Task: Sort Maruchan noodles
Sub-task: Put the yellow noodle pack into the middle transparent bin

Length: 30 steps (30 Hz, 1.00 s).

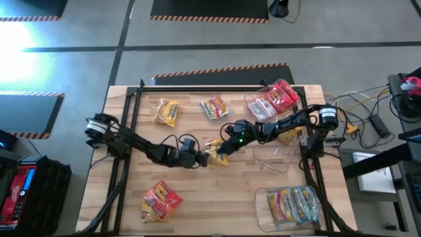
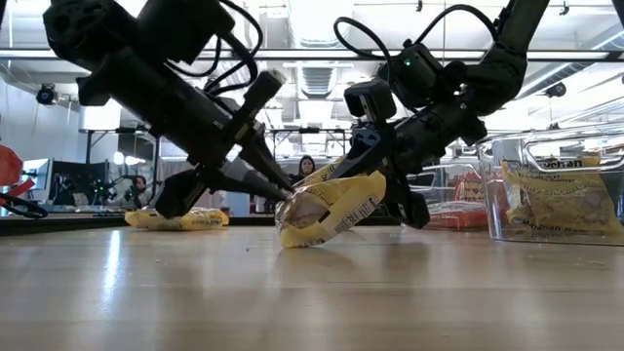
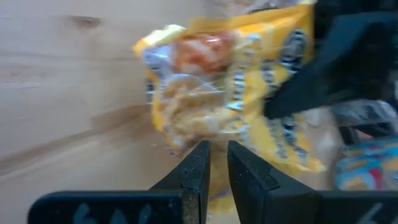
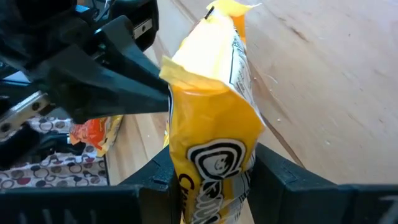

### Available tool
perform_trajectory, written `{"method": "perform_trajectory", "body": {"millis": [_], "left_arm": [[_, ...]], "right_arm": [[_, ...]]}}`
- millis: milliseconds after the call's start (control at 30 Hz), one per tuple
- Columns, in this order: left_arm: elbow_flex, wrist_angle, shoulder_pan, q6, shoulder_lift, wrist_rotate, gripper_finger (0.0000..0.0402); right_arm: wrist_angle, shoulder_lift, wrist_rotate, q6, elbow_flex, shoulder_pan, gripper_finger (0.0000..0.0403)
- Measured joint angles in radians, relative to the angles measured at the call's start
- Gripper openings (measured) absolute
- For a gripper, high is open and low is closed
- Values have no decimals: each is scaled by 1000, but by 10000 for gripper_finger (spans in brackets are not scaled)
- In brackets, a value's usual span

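Observation:
A yellow Maruchan noodle packet [image 1: 214, 155] is held between both grippers at the table's middle. My left gripper [image 1: 202, 158] comes from the left and is shut on the packet's left edge. My right gripper [image 1: 222, 148] comes from the right with its fingers on either side of the packet's other end. Three more noodle packets lie flat on the table: a yellow one [image 1: 166, 112], a mixed-colour one [image 1: 215, 107] and a red-yellow one [image 1: 161, 201]. My left gripper pinches the packet's crinkled left edge [image 2: 297, 200] between its two fingertips [image 3: 200, 163], slanting down from the table's left. Only the thin edge is between them. My right gripper has the packet's logo end [image 4: 214, 155] between its two fingers [image 4: 277, 177], slanting down from the table's right. The packet stands on edge, tilted. Its lower corner [image 2: 291, 239] touches the table.
A clear tub [image 1: 273, 102] with red packets stands at the far right, and a clear tub [image 1: 293, 205] with blue-yellow packets at the near right. Another clear tub [image 1: 273, 157] lies just right of the grippers. A black frame [image 1: 131, 125] runs along the table's sides.

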Motion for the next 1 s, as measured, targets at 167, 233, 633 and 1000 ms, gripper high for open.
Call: {"method": "perform_trajectory", "body": {"millis": [167,233,633,1000], "left_arm": [[-1,12,0,55,-52,15,38],[-2,13,0,84,-81,14,38],[-5,-84,-1,136,-151,7,39],[-5,-85,0,134,-123,7,39]], "right_arm": [[-9,-6,-49,-3,0,-37,115],[-10,-16,-71,-4,0,-55,115],[-243,-202,-202,-108,0,-154,115],[-472,-440,-194,-203,0,-254,115]]}}
